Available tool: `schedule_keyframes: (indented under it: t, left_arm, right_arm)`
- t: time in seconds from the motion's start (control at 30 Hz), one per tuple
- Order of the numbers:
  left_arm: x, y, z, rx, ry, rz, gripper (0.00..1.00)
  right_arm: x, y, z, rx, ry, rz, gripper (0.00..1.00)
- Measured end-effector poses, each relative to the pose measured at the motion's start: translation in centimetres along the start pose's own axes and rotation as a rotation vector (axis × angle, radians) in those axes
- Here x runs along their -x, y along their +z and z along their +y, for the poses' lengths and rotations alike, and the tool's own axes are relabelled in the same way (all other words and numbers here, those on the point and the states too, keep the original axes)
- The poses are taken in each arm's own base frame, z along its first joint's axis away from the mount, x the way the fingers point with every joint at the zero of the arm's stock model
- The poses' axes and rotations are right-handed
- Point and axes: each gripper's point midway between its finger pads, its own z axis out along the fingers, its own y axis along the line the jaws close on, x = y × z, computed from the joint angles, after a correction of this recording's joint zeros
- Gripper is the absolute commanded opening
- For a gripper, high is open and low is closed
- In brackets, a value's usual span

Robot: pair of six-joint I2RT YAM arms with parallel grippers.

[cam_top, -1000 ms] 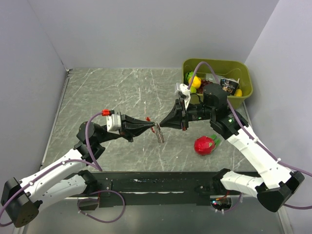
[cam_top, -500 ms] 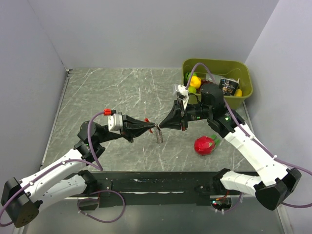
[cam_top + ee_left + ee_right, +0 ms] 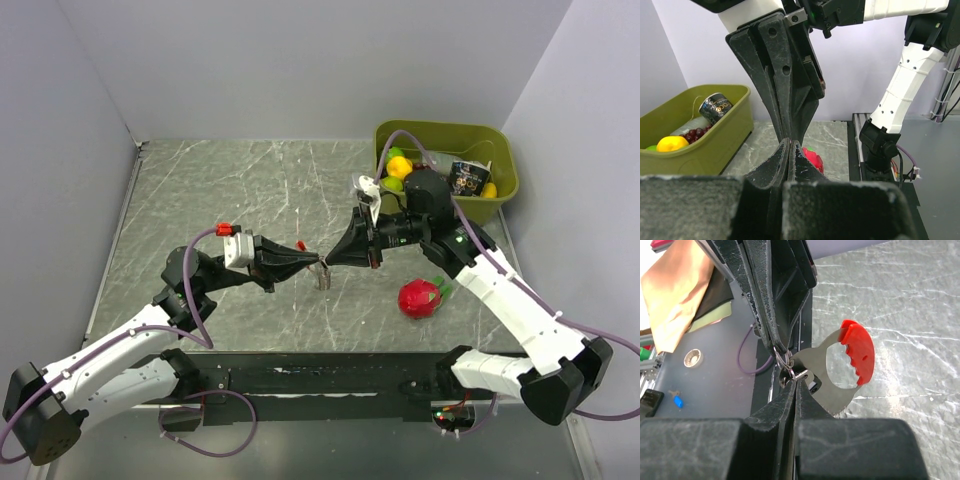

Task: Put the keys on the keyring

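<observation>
The left end effector (image 3: 316, 262) is clenched, its two dark fingers (image 3: 779, 162) pressed flat together with no gap between them. In the right wrist view its tips come down from above and pinch the top of the keyring (image 3: 782, 359), a thin wire loop that hangs just below them.

The right end effector (image 3: 330, 259) is also clenched, its fingers (image 3: 785, 405) meeting in a narrow line. Their tips grip the keys (image 3: 858, 354) at the small end of the silvery metal strip, right beside the keyring. The ring and the strip's end touch or overlap there, but I cannot tell whether the ring passes through the strip's hole. From that grip the strip curves away to the right and ends in the red, toothed piece.

From above, the two end effectors meet tip to tip over the middle of the surface (image 3: 230, 190), and the keys dangle just under them, held off the marble.

A red fruit (image 3: 420, 298) with green leaves lies on the surface near the right arm. A green bin (image 3: 445, 126) holding assorted items stands at the far right corner.
</observation>
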Motion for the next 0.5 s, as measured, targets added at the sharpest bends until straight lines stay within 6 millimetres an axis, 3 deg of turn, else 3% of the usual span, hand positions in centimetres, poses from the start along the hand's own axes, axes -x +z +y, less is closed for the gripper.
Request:
schedule_keyframes:
  t: [0.3,0.4,0.5]
  left_arm:
    - [0.6,0.1,-0.7,-0.037,0.01,-0.012,0.01]
    - [0.8,0.0,-0.8,-0.043,0.014,-0.016,0.01]
    - [0.8,0.0,-0.9,-0.048,0.014,-0.015,0.01]
  right_arm:
    - [0.6,-1.4,0.6,-0.087,-0.065,-0.038,0.66]
    - [1.5,-1.9,1.4,-0.092,-0.105,-0.067,0.76]
    - [2.3,-2.1,2.0,-0.081,-0.132,-0.092,0.78]
